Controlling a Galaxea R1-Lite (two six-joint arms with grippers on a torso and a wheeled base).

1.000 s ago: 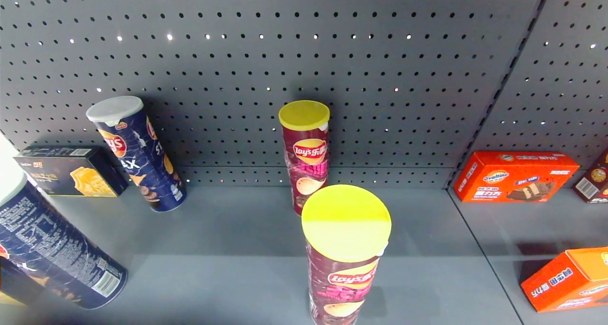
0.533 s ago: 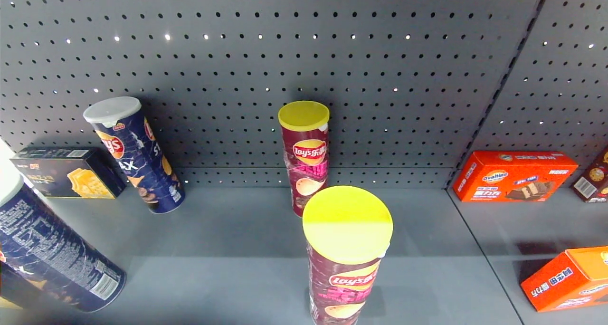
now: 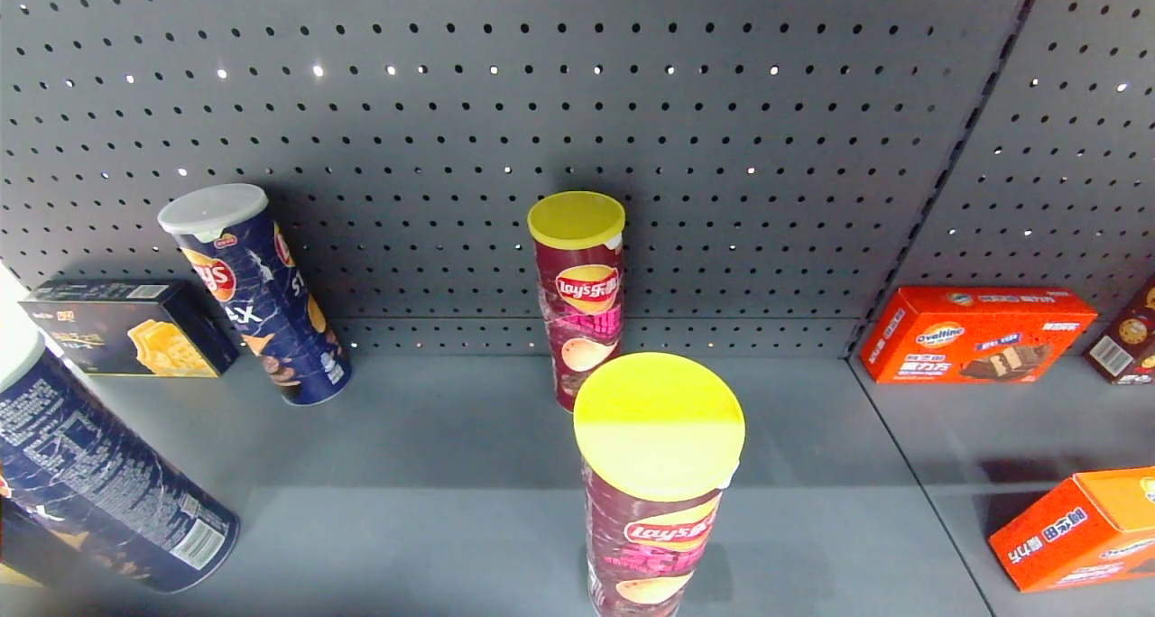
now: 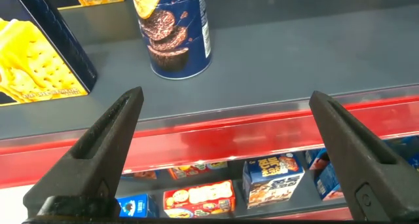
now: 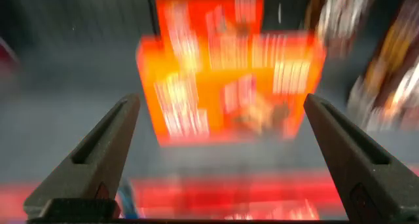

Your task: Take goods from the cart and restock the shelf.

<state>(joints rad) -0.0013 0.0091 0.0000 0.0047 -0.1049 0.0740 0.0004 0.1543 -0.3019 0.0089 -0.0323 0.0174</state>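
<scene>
Two maroon cans (image 3: 577, 301) mid-frame and two navy cans (image 3: 257, 297) at left sit on the shelf (image 3: 433, 437); both pairs of jaws gape empty; restocking looks unfinished.

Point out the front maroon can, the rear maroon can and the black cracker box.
front maroon can (image 3: 659, 423), head view, yellow lid.
rear maroon can (image 3: 588, 319), head view, label.
black cracker box (image 3: 131, 333), head view, printed face.

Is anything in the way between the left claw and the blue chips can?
No, nothing visible. The left gripper, open and empty, faces the dark blue chip can across bare grey shelf. The dark cracker box stands beside the can, not between.
</scene>
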